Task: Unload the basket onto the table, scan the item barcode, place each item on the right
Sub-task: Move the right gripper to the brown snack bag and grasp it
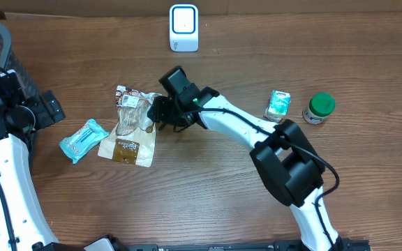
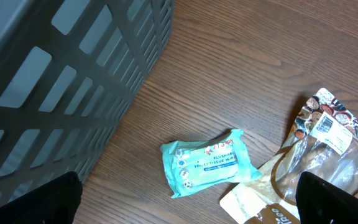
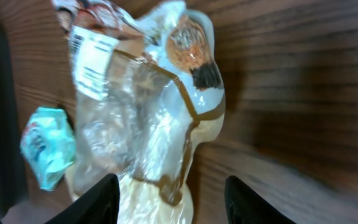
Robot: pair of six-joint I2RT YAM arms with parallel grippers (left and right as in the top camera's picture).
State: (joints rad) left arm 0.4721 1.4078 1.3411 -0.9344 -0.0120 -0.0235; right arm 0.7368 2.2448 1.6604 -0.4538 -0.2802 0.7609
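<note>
Snack bag (image 1: 132, 129) flat on the wooden table (image 1: 208, 188), left of centre in the overhead view, clear window up, printed top end toward the upper edge of the frame. White label (image 3: 92, 59) near that top end, print too blurred to read. Right gripper (image 1: 160, 115) low over the bag's right edge; in the right wrist view (image 3: 173, 202) fingers (image 3: 101, 199) parted about halfway, the bag's pale edge in the gap between them, contact not clear through the blur, nothing lifted. White scanner (image 1: 183, 28) upright at the top centre of the overhead view, well apart from the bag. Teal wipes pack (image 1: 82, 139) just beside the bag's lower left corner. Left gripper (image 1: 44, 108) near the left edge of the overhead view, beside the grey basket (image 2: 73, 74); in the left wrist view (image 2: 185, 205) fingers spread fully wide, holding nothing. Small teal packet (image 1: 279, 104) and green-lidded jar (image 1: 319, 108) side by side toward the right of the overhead view
</note>
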